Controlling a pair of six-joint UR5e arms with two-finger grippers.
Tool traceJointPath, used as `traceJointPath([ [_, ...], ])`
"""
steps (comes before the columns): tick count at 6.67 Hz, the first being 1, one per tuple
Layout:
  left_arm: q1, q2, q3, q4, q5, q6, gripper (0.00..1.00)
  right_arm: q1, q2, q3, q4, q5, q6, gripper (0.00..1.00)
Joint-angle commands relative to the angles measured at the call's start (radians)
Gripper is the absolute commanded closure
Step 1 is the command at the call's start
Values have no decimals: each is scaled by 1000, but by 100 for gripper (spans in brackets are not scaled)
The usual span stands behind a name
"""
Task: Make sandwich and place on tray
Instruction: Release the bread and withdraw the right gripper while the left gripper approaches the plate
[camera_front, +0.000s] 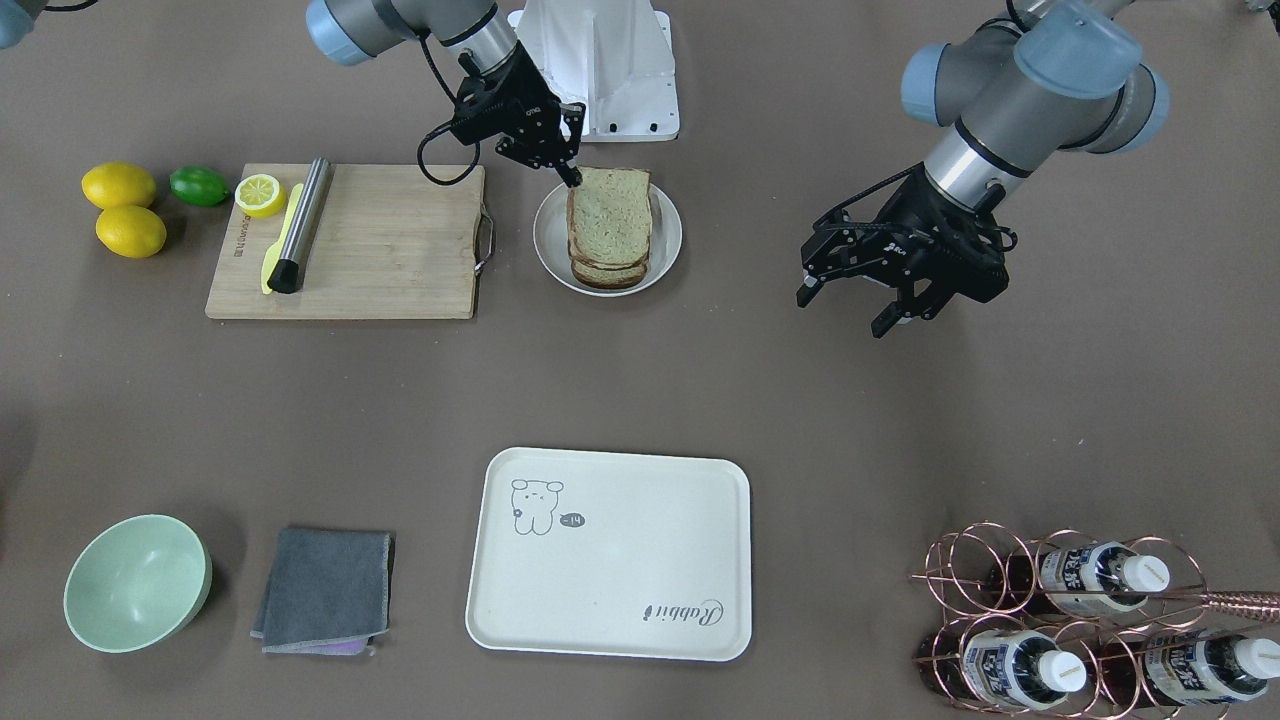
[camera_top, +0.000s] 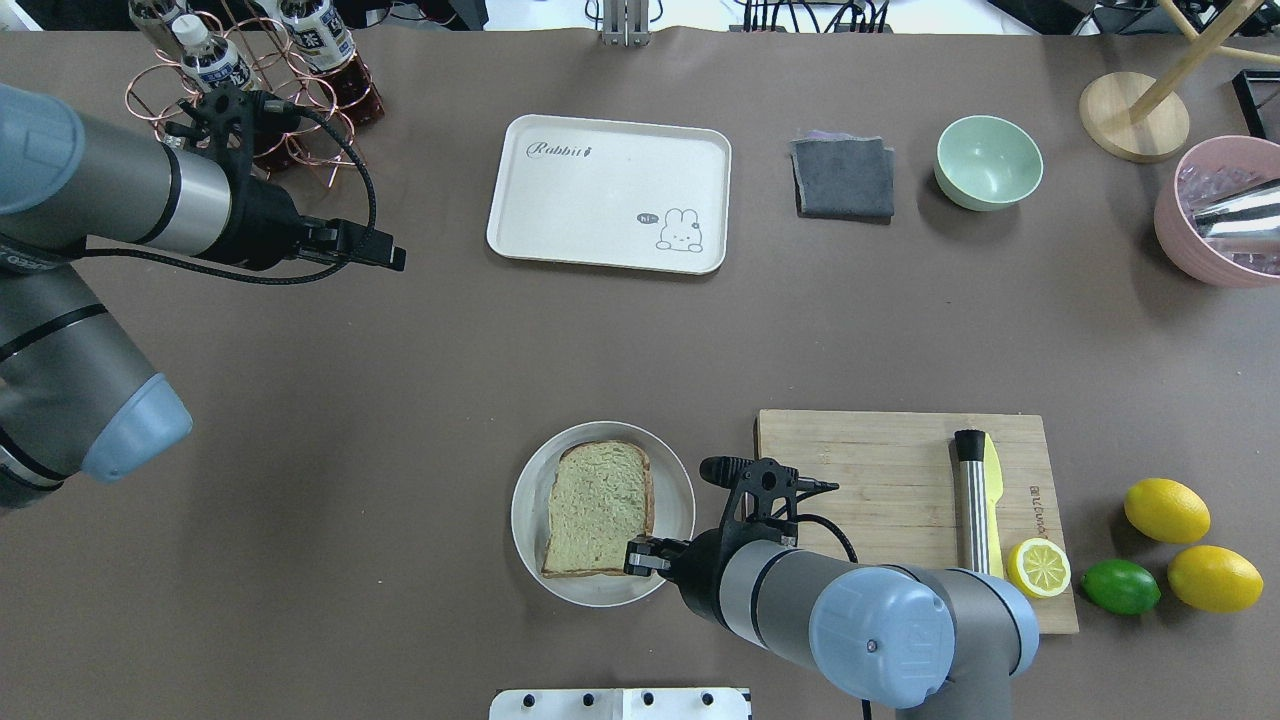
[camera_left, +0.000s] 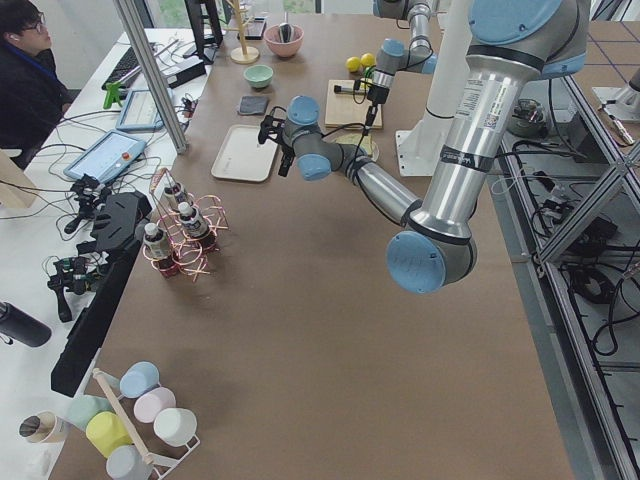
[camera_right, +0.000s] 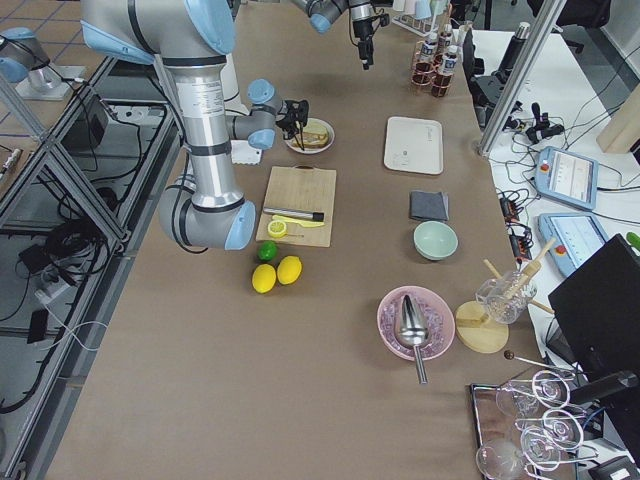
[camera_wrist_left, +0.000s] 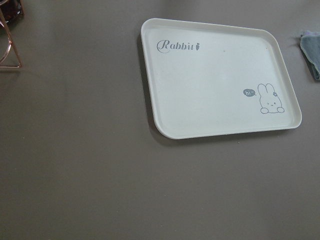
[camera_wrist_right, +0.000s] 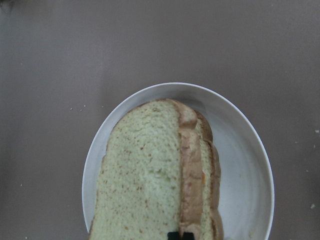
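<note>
The sandwich (camera_front: 610, 225) lies on a small round white plate (camera_front: 548, 235): stacked slices of light brown bread with a speck of orange between them in the right wrist view (camera_wrist_right: 150, 175). My right gripper (camera_front: 572, 180) is shut, and its tip holds the sandwich's top slice by the near edge (camera_top: 598, 508), seen as a small black tip (camera_wrist_right: 180, 235). My left gripper (camera_front: 845, 310) is open and empty, held above bare table well to the side. The cream-white tray (camera_front: 610, 555) with the "Rabbit" script lies empty across the table (camera_top: 600, 190), (camera_wrist_left: 215, 90).
A wooden cutting board (camera_front: 390, 240) with a steel rod (camera_front: 300, 222), a yellow knife and a lemon half (camera_front: 260, 194) lies beside the plate. Lemons (camera_front: 120, 185), a lime, a green bowl (camera_front: 135, 580), a grey cloth (camera_front: 325, 590) and a copper bottle rack (camera_front: 1060, 620) stand around.
</note>
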Motion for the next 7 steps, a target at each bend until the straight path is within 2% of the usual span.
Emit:
traceJointPath([
  [1,0,0,0,2,0,0,2,5,0,-11,1,0,-8,100],
  [2,0,0,2,2,0,0,2,8,2,-11,1,2,-41,88],
  [3,0,0,2,2,0,0,2,8,2,-11,-2,-5,-48,16],
  [4,0,-1,0,0,0,0,2,20,0,-8,-7,0,-51,1],
  [5,0,-2,2,0,0,0,2,53,2,9,-27,33,-65,0],
  [6,0,-6,-5,0,0,0,2,142,3,61,-132,152,-66,0],
  [7,0,-9,-5,0,0,-2,2,267,23,71,-235,316,-97,0],
])
